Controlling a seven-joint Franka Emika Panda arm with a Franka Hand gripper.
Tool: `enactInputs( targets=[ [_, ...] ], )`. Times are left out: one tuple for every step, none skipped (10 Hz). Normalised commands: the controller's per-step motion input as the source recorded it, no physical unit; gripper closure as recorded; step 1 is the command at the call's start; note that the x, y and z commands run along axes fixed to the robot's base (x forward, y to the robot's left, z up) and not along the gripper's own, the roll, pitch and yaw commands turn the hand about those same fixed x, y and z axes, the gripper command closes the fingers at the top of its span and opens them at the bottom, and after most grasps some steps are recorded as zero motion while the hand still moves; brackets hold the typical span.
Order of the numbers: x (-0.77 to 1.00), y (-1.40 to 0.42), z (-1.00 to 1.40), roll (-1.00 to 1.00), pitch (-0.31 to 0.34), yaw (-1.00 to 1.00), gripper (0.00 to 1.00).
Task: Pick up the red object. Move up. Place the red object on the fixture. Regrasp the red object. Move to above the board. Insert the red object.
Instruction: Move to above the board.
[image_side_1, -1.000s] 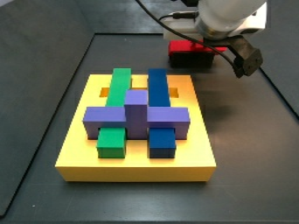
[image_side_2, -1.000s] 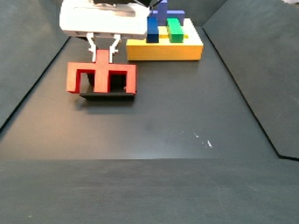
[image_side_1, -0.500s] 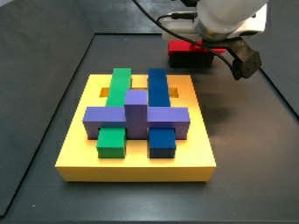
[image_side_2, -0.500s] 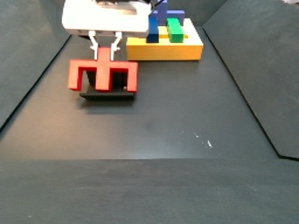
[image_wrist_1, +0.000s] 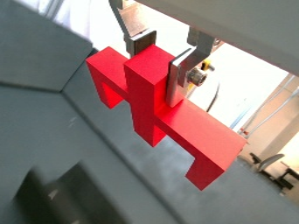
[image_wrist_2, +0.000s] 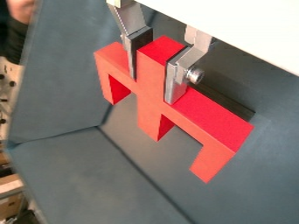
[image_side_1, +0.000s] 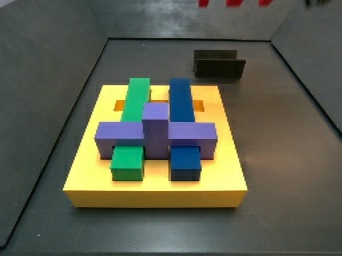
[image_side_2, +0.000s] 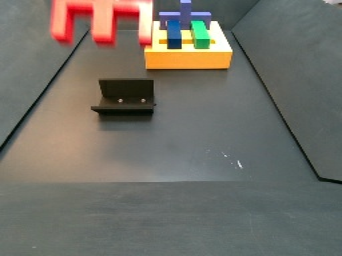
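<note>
The red object (image_wrist_1: 198, 140) is a bright red crossbar with short legs and a central stem. In both wrist views my gripper (image_wrist_1: 162, 59) (image_wrist_2: 158, 59) is shut on the stem, one silver finger on each side. The red object (image_wrist_2: 211, 118) hangs high in the air. In the side views it shows only at the upper edge (image_side_1: 234, 3) (image_side_2: 100, 18), blurred, and the gripper is out of frame there. The black fixture (image_side_1: 219, 66) (image_side_2: 124, 97) stands empty on the floor. The yellow board (image_side_1: 154, 185) (image_side_2: 187, 58) carries green, blue and purple blocks.
Dark grey walls enclose the floor on all sides. The board's orange slots (image_side_1: 203, 102) show beside the blue bar (image_side_1: 181, 100). The green bar (image_side_1: 136, 97) lies flat and the purple block (image_side_1: 155, 128) stands up from the board.
The gripper has risen with the red object, lifting it off the fixture. The arm has left both side views and the fixture now stands empty.
</note>
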Motion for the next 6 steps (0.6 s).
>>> enactInputs(
  targets=[
    [-0.02, 0.02, 1.40, -0.02, 0.017, 0.00, 1.00],
    [0.01, 0.00, 0.61, -0.01, 0.034, 0.00, 1.00],
    [0.03, 0.00, 0.27, -0.01, 0.048, 0.00, 1.00],
    [-1.03, -1.40, 0.28, -1.00, 0.150, -0.05, 1.00],
    [-1.06, -1.40, 0.29, -1.00, 0.142, -0.05, 1.00],
    [-1.11, -1.40, 0.30, -1.00, 0.127, -0.04, 1.00]
  ],
)
